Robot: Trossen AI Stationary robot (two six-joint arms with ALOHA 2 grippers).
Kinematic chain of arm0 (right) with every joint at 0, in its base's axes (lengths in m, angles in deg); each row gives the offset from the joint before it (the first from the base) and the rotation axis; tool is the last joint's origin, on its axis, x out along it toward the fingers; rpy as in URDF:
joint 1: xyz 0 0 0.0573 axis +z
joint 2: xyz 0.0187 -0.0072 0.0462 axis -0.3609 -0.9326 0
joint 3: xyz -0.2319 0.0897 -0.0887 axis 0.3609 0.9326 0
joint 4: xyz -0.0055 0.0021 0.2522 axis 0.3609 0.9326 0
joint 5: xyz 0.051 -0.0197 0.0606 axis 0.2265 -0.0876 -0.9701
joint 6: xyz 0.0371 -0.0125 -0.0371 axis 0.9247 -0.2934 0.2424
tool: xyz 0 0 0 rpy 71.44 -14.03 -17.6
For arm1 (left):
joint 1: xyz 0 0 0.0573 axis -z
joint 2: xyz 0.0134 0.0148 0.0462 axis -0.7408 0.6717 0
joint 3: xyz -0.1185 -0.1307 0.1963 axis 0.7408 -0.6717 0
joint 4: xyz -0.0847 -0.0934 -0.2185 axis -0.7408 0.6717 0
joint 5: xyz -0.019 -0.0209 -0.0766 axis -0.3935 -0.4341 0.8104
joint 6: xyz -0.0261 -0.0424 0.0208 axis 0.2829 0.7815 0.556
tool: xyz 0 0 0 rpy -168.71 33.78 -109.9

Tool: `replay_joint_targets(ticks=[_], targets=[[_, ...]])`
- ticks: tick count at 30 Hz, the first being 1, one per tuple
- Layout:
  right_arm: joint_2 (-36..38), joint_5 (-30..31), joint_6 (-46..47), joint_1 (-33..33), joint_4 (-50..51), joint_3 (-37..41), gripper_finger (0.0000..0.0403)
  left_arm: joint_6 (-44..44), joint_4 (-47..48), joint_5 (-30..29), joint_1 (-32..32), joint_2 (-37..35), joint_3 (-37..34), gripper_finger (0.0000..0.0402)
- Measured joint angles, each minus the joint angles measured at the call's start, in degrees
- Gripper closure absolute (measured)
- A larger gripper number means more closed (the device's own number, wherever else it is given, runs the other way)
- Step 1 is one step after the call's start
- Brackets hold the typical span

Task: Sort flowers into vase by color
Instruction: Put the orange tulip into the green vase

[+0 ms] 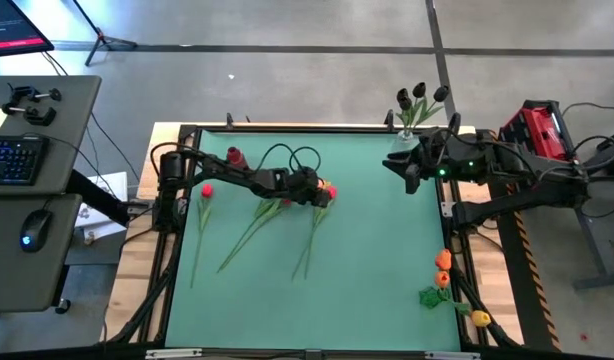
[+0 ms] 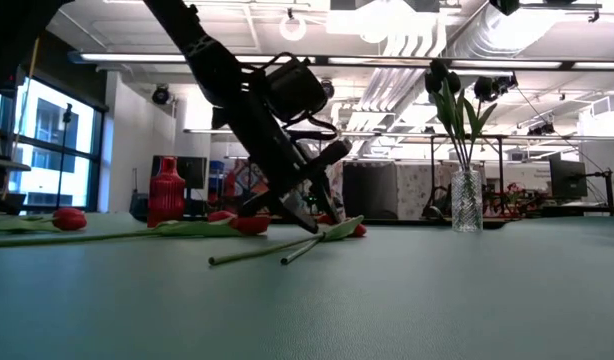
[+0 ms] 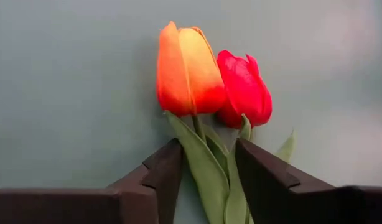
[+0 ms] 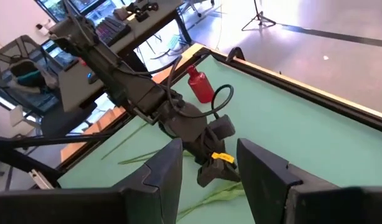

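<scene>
An orange tulip (image 3: 185,68) and a red tulip (image 3: 244,90) lie side by side on the green mat (image 1: 367,250), mid-table. My left gripper (image 3: 206,155) slants down over them, open, one finger on each side of their stems and leaves just below the heads. Three more red tulips (image 1: 207,190) (image 1: 285,203) lie flat to the left. A glass vase (image 2: 467,200) holding near-black tulips (image 1: 419,95) stands at the far right. My right gripper (image 4: 206,152) hovers high near that vase, open and holding nothing. My left gripper comes from above, slanting down from the table's left, fingers across the two stems (image 3: 200,127). A leaf (image 3: 244,127) lies close to one finger (image 3: 259,168). I cannot tell whether the fingers touch it. Both tulips lie flat on the mat.
A red vase (image 1: 234,157) stands at the far left of the mat. Orange tulips (image 1: 443,262) and a yellow one (image 1: 479,318) lie at the mat's near right edge. A desk with a keyboard (image 1: 12,160) stands left of the table.
</scene>
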Motion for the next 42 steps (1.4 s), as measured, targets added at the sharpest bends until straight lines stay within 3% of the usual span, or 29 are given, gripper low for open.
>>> replay_joint_targets(ticks=[13, 21, 29, 32, 37, 42], targets=[[3.54, -2.88, 3.35, 0.02, 3.23, 0.04, 0.0261, -3.94, 0.22, 0.1, -2.4, -1.48, 4.0, 0.0396], [3.65, -3.93, 8.23, 0.13, 4.57, 0.09, 0.0261, -11.25, -1.08, -0.16, -4.03, -8.4, 5.19, 0.04], [1.03, -1.66, 12.66, 0.13, 3.96, 0.14, 0.0261, -19.75, -4.81, -0.22, -3.49, -20.95, 5.26, 0.0401], [-1.13, -1.59, 14.17, 0.13, -0.43, 1.05, 0.0261, -21.95, -8.84, -0.38, -2.98, -24.66, 5.26, 0.0401], [-5.09, -9.65, 1.87, 0.15, -19.96, 2.1, 0.0261, -22.91, -13.98, 1.52, -2.23, -27.35, 5.26, 0.0401], [-6.77, -7.19, -9.23, 0.11, -25.51, 2.1, 0.0261, -22.11, -19.6, 5.48, -1.0, -27.48, 5.26, 0.0401]])
